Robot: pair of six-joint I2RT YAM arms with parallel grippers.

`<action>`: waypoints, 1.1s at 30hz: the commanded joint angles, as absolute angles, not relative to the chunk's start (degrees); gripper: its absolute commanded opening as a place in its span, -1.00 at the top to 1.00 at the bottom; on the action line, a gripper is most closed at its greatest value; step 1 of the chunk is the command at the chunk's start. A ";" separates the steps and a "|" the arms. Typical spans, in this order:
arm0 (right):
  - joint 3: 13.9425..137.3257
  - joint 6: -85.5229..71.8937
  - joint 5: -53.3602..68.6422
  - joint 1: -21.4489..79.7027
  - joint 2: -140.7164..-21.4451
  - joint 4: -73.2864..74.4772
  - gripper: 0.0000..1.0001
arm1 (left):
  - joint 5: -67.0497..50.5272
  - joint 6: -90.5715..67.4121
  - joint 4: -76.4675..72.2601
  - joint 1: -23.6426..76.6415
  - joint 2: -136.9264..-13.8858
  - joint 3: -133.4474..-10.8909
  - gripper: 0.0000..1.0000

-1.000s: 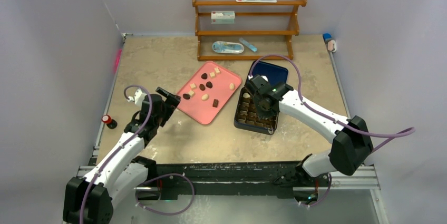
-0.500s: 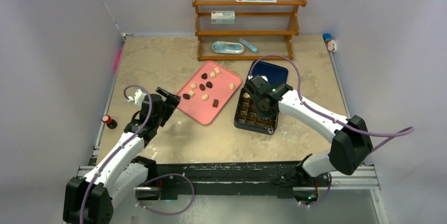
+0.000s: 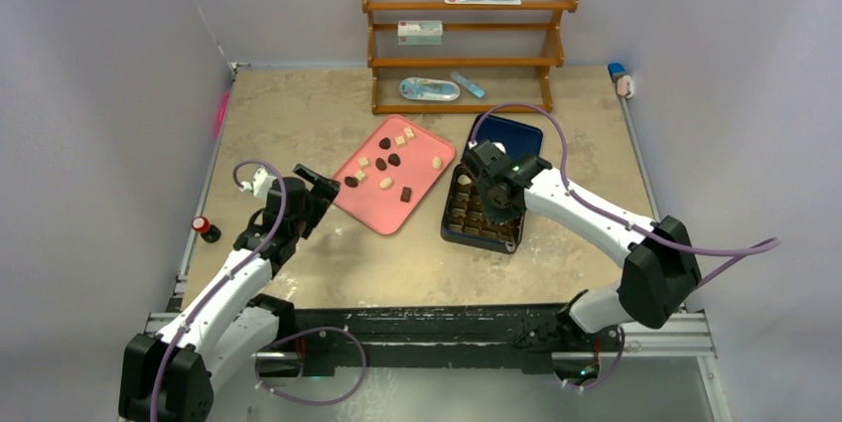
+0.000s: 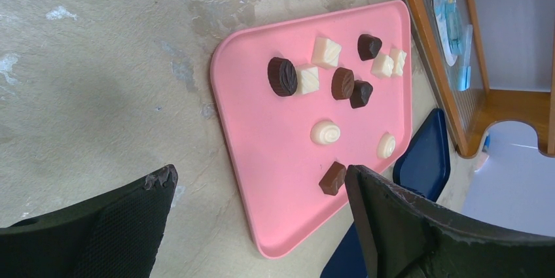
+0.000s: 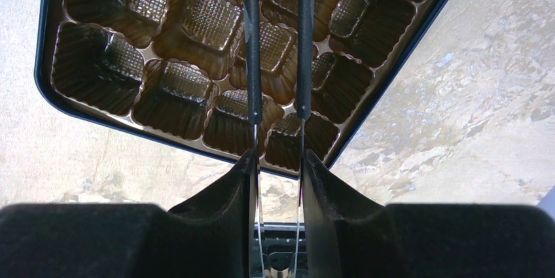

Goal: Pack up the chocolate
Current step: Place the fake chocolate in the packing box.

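L arm point(image 3: 230, 271) comes in from 7 o'clock of desk point(image 3: 298, 114). L jaws released, spread wide, nothing betw. them, at the 8 o'clock edge of pink tray point(image 4: 262, 134). Small red-capped bottle point(image 3: 206, 227) sits at 9 o'clock of that arm, by desk edge.

R arm point(image 3: 586, 215) reaches in from 5 o'clock. R jaws clenched on thin tongs point(image 5: 253, 62), rods running out over dark gridded box point(image 5: 98, 55). Rod tips are out of wrist view, so can't tell if they carry anything. Box's near cells are bare.

Chocolate point(image 4: 342, 84): abt. eleven dark & cream pcs loose on tray, just beside box at its 10 o'clock. Blue lid point(image 3: 511, 132) lies at box's 12 o'clock. Wooden rack point(image 3: 467, 45) at far wall, 12 o'clock.
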State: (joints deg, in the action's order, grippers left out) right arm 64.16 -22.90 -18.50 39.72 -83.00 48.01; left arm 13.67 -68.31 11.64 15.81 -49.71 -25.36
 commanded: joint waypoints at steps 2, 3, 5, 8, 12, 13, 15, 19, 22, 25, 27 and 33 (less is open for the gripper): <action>64.73 -23.09 -19.05 39.47 -82.55 48.25 0.39 | 13.52 -67.85 10.26 15.38 -49.35 -24.67 -1.00; 64.96 -23.02 -19.04 39.54 -82.39 48.30 0.39 | 13.53 -67.85 10.20 15.38 -49.43 -24.64 -1.00; 65.56 -22.71 -19.07 39.47 -82.12 48.41 0.41 | 13.45 -67.93 10.07 15.38 -49.60 -24.64 -1.00; 67.04 -22.53 -19.20 39.53 -82.06 48.86 0.43 | 13.27 -68.09 9.97 15.38 -49.75 -24.68 -1.00; 69.60 -21.90 -20.11 39.47 -82.93 48.36 0.44 | 13.27 -68.20 9.98 15.38 -49.65 -24.66 -1.00; 70.09 -21.73 -19.83 39.46 -83.22 48.22 0.45 | 13.27 -68.20 9.97 15.38 -49.66 -24.74 -1.00; 71.15 -21.26 -19.17 39.55 -83.75 47.92 0.45 | 13.40 -68.19 9.97 15.38 -49.64 -24.74 -1.00; 73.37 -20.47 -17.81 39.84 -85.35 47.81 0.45 | 13.45 -68.19 9.76 15.37 -49.95 -24.80 -1.00; 75.44 -19.84 -17.26 40.44 -86.88 47.90 0.46 | 13.28 -68.33 9.25 15.38 -50.43 -24.95 -1.00; 78.48 -19.31 -16.69 41.07 -89.20 47.86 0.47 | 13.10 -68.54 8.82 15.38 -51.08 -25.14 -1.00; 80.47 -19.01 -16.29 41.37 -90.96 47.67 0.47 | 13.10 -68.60 8.67 15.38 -51.38 -25.32 -1.00; 86.95 -17.87 -14.66 41.84 -97.50 47.34 0.46 | 13.05 -68.94 8.14 15.38 -51.71 -25.36 -1.00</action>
State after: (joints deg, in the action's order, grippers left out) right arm 82.17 -19.57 -16.10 41.45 -94.87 47.70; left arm 13.61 -68.36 10.57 15.79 -51.59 -24.84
